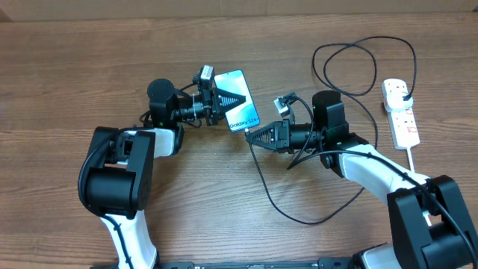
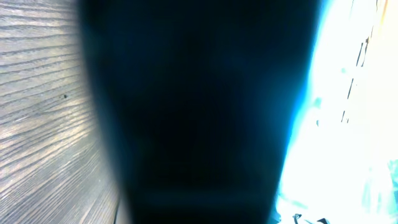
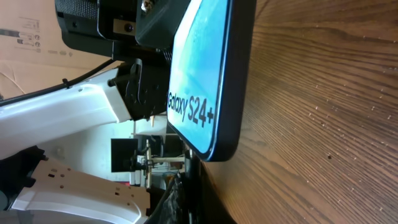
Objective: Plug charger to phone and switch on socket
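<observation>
The phone (image 1: 233, 79), with a teal screen and "Galaxy S24+" text, is held flat above the table by my left gripper (image 1: 226, 103), which is shut on it. In the left wrist view only a dark blur, the table's wood grain and a bright glare (image 2: 348, 93) show. My right gripper (image 1: 251, 137) is shut on the charger's small plug tip, right at the phone's bottom end (image 3: 205, 146). The right wrist view shows the phone (image 3: 199, 81) and the fingers (image 3: 186, 199) just below it. The black cable (image 1: 269, 190) loops round to a white plug (image 1: 403, 91) in the white socket (image 1: 404, 123).
The charger cable coils in a loop at the back right (image 1: 358, 63) and sags toward the table's front (image 1: 306, 220). The socket's thick white cord (image 1: 415, 158) runs down beside my right arm. The wooden table (image 1: 89, 67) lies under everything.
</observation>
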`<state>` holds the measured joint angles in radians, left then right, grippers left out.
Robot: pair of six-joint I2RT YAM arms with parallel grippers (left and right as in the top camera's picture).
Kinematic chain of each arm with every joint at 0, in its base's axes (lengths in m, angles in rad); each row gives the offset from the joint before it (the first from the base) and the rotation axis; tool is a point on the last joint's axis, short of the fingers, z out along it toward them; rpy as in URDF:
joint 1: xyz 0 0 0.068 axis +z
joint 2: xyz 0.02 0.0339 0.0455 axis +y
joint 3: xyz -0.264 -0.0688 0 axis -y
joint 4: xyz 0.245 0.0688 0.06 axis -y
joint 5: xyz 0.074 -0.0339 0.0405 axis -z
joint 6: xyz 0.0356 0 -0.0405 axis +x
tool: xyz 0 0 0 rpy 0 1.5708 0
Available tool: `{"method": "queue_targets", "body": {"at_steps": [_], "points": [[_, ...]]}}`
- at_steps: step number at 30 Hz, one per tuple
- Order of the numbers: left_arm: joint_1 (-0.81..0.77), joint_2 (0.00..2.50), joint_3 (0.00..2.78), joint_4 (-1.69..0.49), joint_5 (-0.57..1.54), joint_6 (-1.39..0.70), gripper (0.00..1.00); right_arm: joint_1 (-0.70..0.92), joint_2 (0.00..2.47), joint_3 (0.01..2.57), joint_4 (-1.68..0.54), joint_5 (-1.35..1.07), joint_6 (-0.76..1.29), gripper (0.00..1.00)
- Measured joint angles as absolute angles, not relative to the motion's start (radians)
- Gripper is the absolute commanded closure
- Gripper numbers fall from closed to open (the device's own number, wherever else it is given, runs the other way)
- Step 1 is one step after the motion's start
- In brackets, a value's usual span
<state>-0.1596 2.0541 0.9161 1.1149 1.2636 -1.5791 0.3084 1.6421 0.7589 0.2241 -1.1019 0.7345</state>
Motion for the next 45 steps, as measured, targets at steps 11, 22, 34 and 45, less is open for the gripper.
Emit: {"method": "queue_targets", "body": {"at_steps": [11,22,34,45], "points": [[-0.160,2.054,0.916,1.115,1.262,-1.573,0.96,0.308,1.642,0.759,0.224,-1.102,0.748,0.96],[-0.160,2.054,0.916,1.115,1.263,-1.572,0.96,0.308,1.642,0.759,0.253,-1.120,0.756,0.96],[-0.164,2.054,0.916,1.115,1.264,-1.571,0.96,0.308,1.642,0.759,0.217,-1.110,0.756,0.96],[-0.164,2.054,0.916,1.115,1.263,-1.571,0.96,0.308,1.642,0.759,0.224,-1.111,0.756,0.96]]}}
